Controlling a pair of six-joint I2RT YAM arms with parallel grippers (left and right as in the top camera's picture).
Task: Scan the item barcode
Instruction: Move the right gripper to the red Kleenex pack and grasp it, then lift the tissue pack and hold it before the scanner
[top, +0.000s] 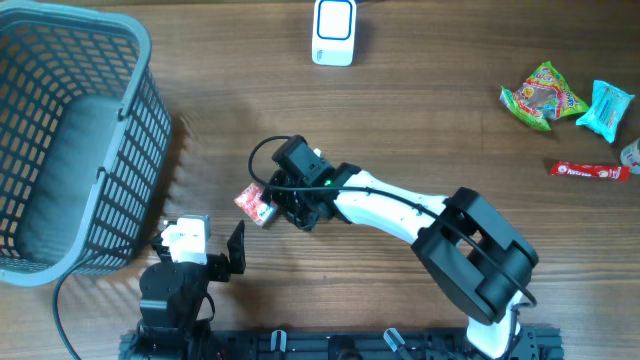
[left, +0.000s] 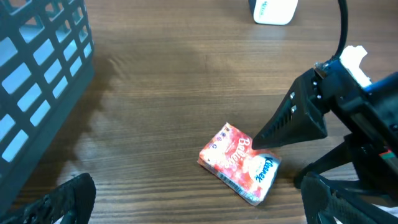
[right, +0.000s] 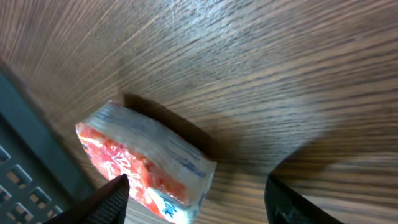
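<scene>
The item is a red and white tissue pack (top: 255, 203) lying flat on the wooden table, also in the left wrist view (left: 239, 163) and the right wrist view (right: 146, 163). My right gripper (top: 272, 205) is lowered over it, open. Its left finger (right: 106, 200) is beside the pack's red face, and its right finger (right: 295, 202) stands well clear on the other side. A printed strip runs along the pack's near edge. The white scanner (top: 334, 30) stands at the far edge of the table. My left gripper (left: 199, 211) is open and empty, just short of the pack.
A grey mesh basket (top: 130, 60) fills the left side, close to my left arm (top: 180, 285). At the far right lie a green snack bag (top: 543, 97), a blue packet (top: 607, 108) and a red bar (top: 588, 171).
</scene>
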